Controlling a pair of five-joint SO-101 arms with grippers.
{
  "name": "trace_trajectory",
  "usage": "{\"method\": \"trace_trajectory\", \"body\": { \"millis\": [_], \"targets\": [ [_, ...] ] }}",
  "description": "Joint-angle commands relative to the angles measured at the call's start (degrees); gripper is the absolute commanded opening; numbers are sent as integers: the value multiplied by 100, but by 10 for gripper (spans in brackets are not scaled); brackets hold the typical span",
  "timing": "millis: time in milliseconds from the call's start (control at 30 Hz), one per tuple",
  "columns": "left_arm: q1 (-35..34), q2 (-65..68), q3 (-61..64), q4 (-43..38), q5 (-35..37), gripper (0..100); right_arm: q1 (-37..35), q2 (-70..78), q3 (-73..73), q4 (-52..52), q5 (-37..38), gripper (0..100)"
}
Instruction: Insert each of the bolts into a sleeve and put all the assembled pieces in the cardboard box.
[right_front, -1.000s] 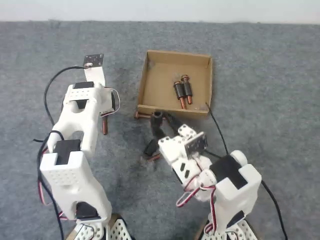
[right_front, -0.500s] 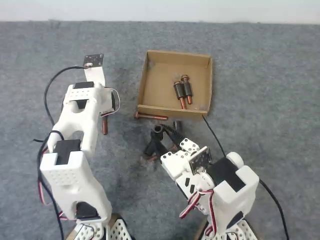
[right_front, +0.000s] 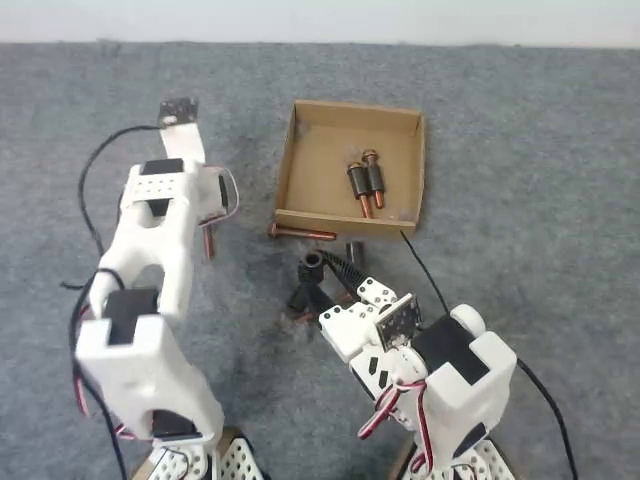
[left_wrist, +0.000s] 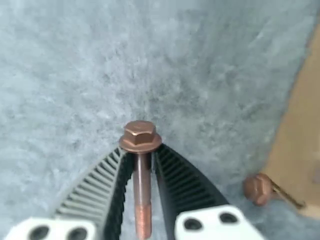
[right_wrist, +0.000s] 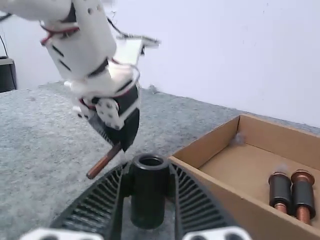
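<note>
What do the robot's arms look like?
The left arm and the right arm are chunky white plastic shells with black motors inside. Rows of little holes dot the shells. Thin black cables and red wires loop off them. The jaws are dark grey with ribbed insides.

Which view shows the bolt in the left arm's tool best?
The left wrist view: the bolt, hex head and threaded shank, lies clamped in the left tool. The high view shows part of its shank beside the arm; the right wrist view, its lower end under that tool.
</note>
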Motion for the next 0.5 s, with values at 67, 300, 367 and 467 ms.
{"method": "trace_trajectory", "body": {
  "millis": [67,300,367,467],
  "targets": [
    [97,-1644,365,-185,141,10,-48,-4,132,-101,-26,8],
    [615,-2734,1103,-651,149,10,-57,-4,132,57,-26,9],
    [800,-3042,1279,-659,149,10,-57,-4,132,57,-26,8],
    [1020,-3543,1490,-659,149,11,-57,-4,132,57,-26,8]
  ]
}}
